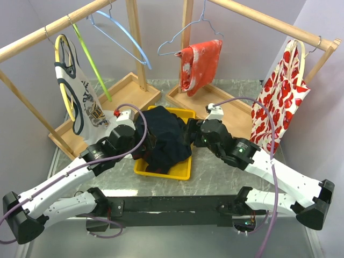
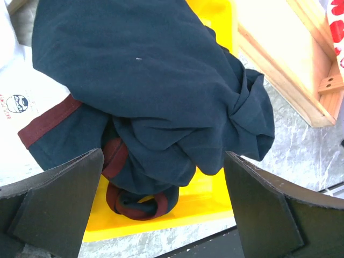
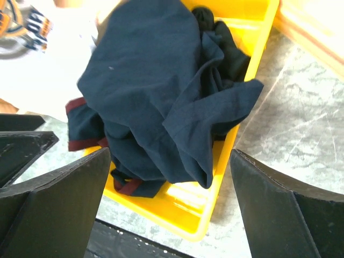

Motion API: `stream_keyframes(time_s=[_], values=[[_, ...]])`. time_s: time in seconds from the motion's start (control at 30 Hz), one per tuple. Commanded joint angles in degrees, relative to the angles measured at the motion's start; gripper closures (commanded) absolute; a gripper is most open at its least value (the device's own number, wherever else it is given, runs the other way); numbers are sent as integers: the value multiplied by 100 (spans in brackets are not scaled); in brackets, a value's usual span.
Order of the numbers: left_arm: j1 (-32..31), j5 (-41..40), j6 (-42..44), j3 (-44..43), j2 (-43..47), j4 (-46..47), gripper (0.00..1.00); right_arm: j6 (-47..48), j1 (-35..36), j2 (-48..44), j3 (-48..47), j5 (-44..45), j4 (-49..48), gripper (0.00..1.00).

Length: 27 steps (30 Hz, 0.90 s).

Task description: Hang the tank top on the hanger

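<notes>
A grey marbled table [image 1: 215, 174] stands between pale lilac walls [image 1: 21, 16], with wooden clothes rails [image 1: 48, 33] slanting over it on either side. On the left rail the lime-green hanger [image 1: 92, 62] hangs bare, between a yellow hanger carrying a white tank top [image 1: 86, 102] and a light blue hanger [image 1: 126, 35].

In the middle of the table a yellow tray [image 1: 183, 171] holds the navy tank top [image 1: 164, 137], crumpled in a heap with its red trim showing at the near end and spilling over the tray's left rim.

The left gripper [image 2: 163, 156] has its fingers spread wide, the heap lying just beyond and between them. The right gripper [image 3: 169, 153] is likewise spread wide over the same heap, holding nothing.
</notes>
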State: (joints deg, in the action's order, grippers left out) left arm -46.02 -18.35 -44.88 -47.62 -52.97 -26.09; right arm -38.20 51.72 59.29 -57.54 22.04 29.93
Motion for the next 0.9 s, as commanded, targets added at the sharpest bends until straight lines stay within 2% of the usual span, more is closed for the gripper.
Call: stream_keyframes(time_s=[0.0,0.13,0.3,0.47,0.63,0.67,0.8,0.87], values=[[-39,-187,-73,-152,278,147,1,198,-13,-277,198,292,-426,0],[-39,-256,-108,-107,305,69,1,347,-22,-269,191,257,-576,0],[-39,-599,-231,-318,112,-492,0,540,-13,-128,-3,-103,-392,0],[-30,-837,-486,-257,164,-652,0,769,57,153,-73,-1587,-523,0],[303,-1013,-434,-441,235,-844,1,919,891,995,-678,-1343,-488,2],[565,-961,-416,-468,243,-898,1,963,1136,1162,-889,-1195,-506,5],[1243,-269,-416,-284,541,-802,1,1025,1393,2058,-996,-1158,-1171,12],[1454,-108,-503,-38,726,-766,1,1138,1402,2393,-1092,-1333,-1384,24]])
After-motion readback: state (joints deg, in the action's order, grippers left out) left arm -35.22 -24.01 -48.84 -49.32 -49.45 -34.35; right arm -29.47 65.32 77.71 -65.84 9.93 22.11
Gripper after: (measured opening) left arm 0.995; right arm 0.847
